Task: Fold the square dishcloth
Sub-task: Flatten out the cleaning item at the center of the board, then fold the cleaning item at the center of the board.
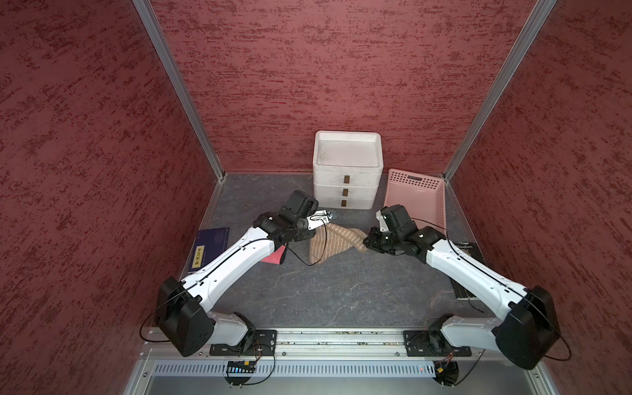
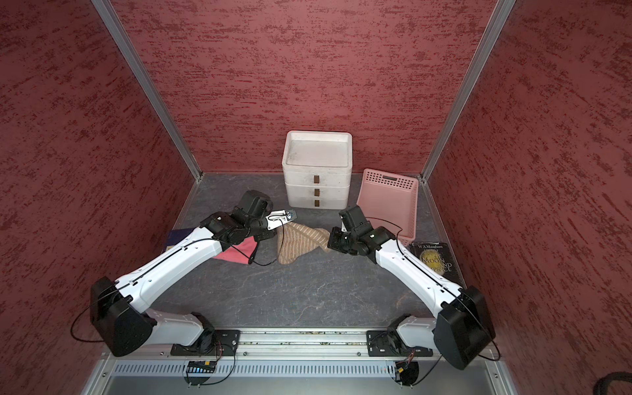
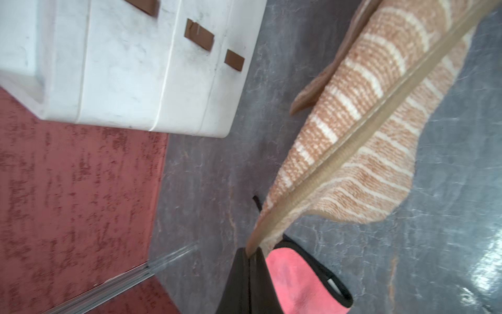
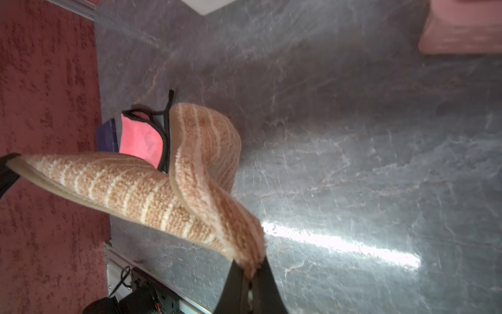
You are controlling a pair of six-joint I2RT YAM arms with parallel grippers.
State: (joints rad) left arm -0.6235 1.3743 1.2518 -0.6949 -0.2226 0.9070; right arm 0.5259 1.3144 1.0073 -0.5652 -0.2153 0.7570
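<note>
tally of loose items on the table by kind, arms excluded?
Cloths: 2 (striped dishcloth, pink cloth)
Books: 2 (blue book, black book)
Drawer units: 1 (white drawer unit)
Baskets: 1 (pink basket)
Total: 6

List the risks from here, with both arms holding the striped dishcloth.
1. The left end effector and right end effector each pinch only a thin bit of the striped dishcloth at its edge; a pull may slip it free.
2. The dishcloth sags twisted between them, so the fold may land crooked.
3. The pink cloth lies close beside the left grip and might get dragged along.
</note>
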